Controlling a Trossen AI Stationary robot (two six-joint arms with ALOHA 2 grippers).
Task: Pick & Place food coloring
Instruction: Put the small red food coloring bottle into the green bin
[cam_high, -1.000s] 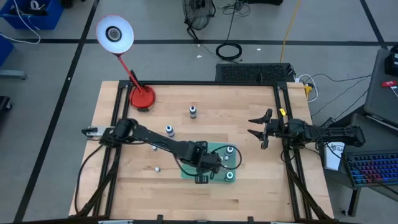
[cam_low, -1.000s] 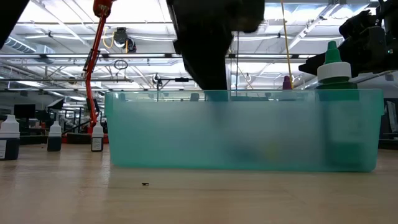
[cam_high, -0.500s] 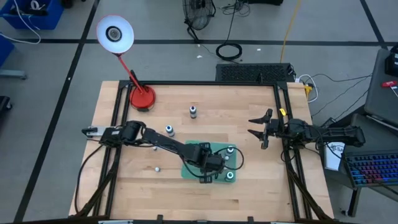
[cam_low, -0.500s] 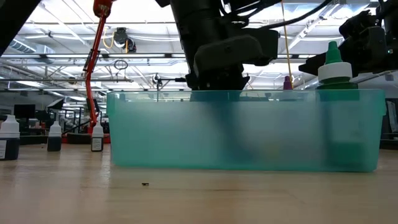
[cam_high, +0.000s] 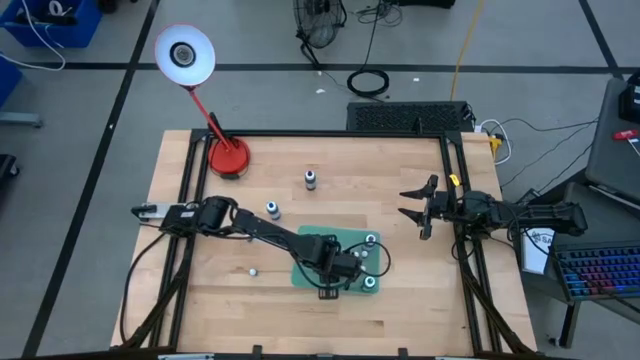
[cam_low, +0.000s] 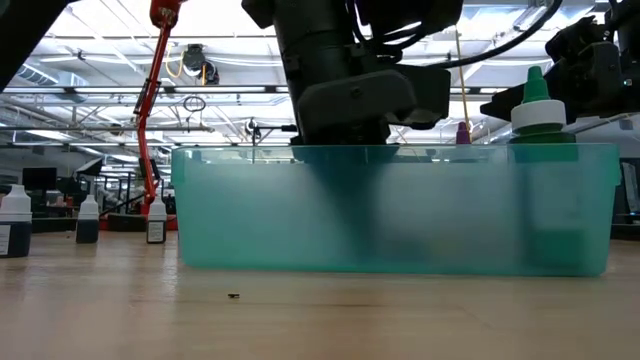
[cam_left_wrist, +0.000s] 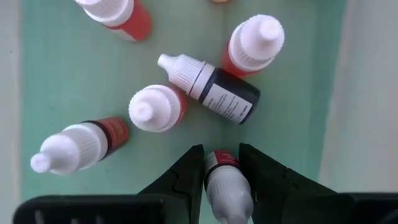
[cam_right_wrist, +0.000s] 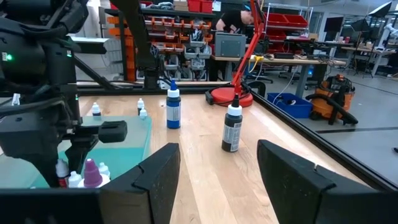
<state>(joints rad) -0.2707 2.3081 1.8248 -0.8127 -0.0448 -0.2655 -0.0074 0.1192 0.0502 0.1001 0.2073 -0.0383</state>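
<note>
The food coloring bottles are tiny, with white caps. Several lie or stand in the green tray (cam_high: 312, 262), seen close in the left wrist view, among them a dark one on its side (cam_left_wrist: 214, 87). Others stand upright on the wood (cam_high: 310, 179) (cam_high: 272, 209) and show far left in the low view (cam_low: 88, 220). My left gripper (cam_high: 347, 267) reaches down into the tray (cam_low: 390, 210) and is part open around one reddish bottle (cam_left_wrist: 225, 183). My right gripper (cam_high: 415, 206) waits open near the table's right edge. My left gripper has a small reddish bottle between its two fingers (cam_left_wrist: 186, 174), one on each side of the body just below the white cap (cam_left_wrist: 219, 162). The fingers come from above, pointing down into the tray. The bottle stands about upright; whether its base touches the tray floor I cannot tell.
A red round lamp base (cam_high: 228, 157) with a white lamp head stands at the far left corner. A taller green-capped bottle (cam_low: 538, 105) rises at the tray's right end. Bare wood lies near the table's near edge and between the tray and my right gripper.
My left gripper has shifted a little toward the table's right and near edge over the tray and sunk lower into it; in the low view its body now sits just above the tray rim.
</note>
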